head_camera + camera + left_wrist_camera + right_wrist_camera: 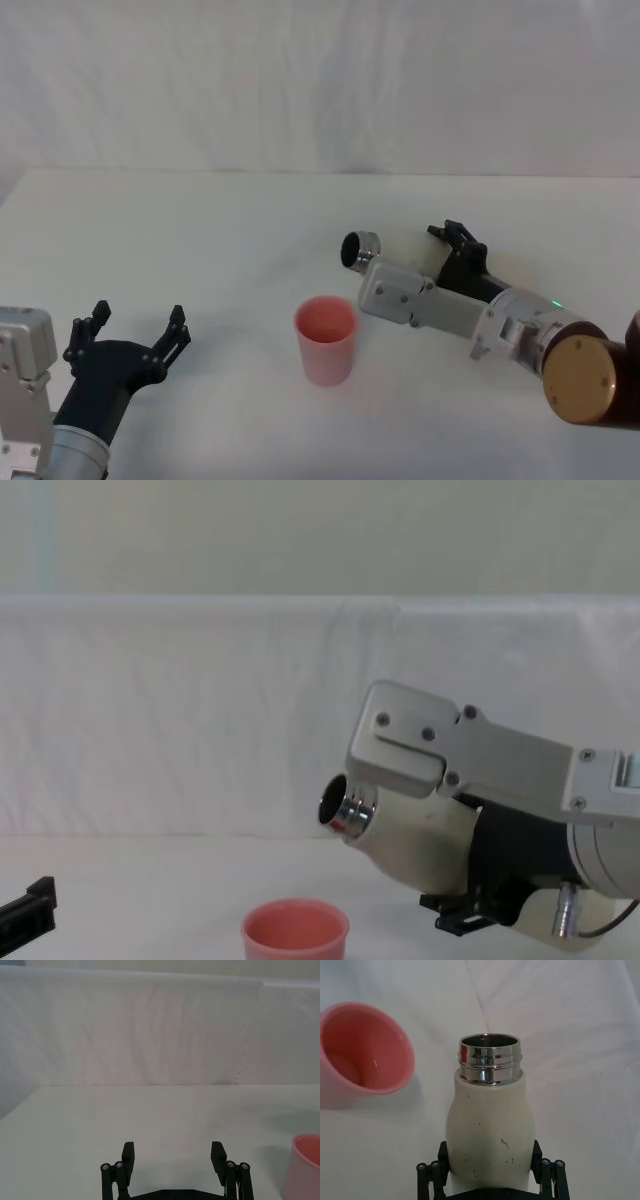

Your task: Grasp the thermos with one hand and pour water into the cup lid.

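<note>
Tilting thermos held above the cup

Nearest you, low on the left of the head view, your left gripper hovers just over the white surface with its fingers spread wide and nothing between them. In its own wrist view the two black fingertips stand well apart over bare cloth, and the pink cup's wall shows at the edge, off to the side and clear of the gripper.

Next out, the cup stands upright on the surface near the middle, mouth open upward. From the chest view you see only its rim and upper wall at the bottom of the picture.

Just beyond and to the right of the cup, your right gripper is pinching the thermos around its cream body, one finger on each side. In the right wrist view the fingers press against the lower body of the thermos, and the steel neck points away from the wrist with its mouth open. The thermos is lifted off the surface and tilted over close to lying flat, neck toward the left. In the chest view its mouth sits above the cup and a little to the right of it, not touching. You cannot tell whether any water is running out.

Farthest back, a white cloth backdrop rises behind the surface.
</note>
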`<move>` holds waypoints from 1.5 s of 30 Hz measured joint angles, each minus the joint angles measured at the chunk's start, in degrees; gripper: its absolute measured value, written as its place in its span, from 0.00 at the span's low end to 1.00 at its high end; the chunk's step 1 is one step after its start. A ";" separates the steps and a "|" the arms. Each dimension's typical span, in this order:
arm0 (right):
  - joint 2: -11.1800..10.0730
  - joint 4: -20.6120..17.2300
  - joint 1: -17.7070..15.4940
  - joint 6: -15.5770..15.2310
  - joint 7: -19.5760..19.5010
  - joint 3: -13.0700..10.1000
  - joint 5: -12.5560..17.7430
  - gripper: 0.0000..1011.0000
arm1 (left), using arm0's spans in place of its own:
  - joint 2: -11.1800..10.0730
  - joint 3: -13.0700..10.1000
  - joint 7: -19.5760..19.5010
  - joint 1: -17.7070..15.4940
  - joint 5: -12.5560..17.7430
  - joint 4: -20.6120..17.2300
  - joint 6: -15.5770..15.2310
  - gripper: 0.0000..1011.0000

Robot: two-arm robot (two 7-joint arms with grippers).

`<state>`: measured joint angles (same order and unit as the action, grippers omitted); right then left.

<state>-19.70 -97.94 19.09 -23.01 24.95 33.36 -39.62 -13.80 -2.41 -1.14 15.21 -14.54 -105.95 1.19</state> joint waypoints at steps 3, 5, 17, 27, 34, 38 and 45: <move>-0.05 0.03 0.14 0.19 0.43 0.41 -0.90 0.95 | 0.00 0.00 0.00 0.00 0.00 0.00 0.00 0.99; -0.09 0.03 0.22 0.25 0.76 0.72 -1.59 0.95 | 0.00 0.00 0.00 0.00 0.00 0.00 0.00 0.99; 0.31 -0.29 -0.47 0.93 2.19 0.59 -4.41 0.95 | 0.00 0.00 0.00 0.00 0.00 0.00 0.00 0.99; 0.61 -0.60 -0.81 1.07 3.27 0.33 -6.70 0.95 | 0.00 0.00 0.00 0.00 0.00 0.00 0.00 0.99; 0.61 -0.61 -0.67 1.02 4.07 0.69 -8.42 0.95 | 0.00 0.00 0.00 0.00 0.00 0.00 0.00 0.99; 0.58 -0.63 -0.45 1.01 4.62 1.03 -9.40 0.95 | 0.00 0.00 -0.01 0.00 0.00 0.00 0.00 0.99; 0.58 -0.63 -0.10 0.96 5.49 1.51 -10.91 0.95 | 0.00 0.00 0.00 0.00 0.00 0.00 0.00 0.99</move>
<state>-19.12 -98.57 19.00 -22.06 30.44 34.87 -50.53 -13.80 -2.41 -1.14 15.21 -14.54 -105.95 1.19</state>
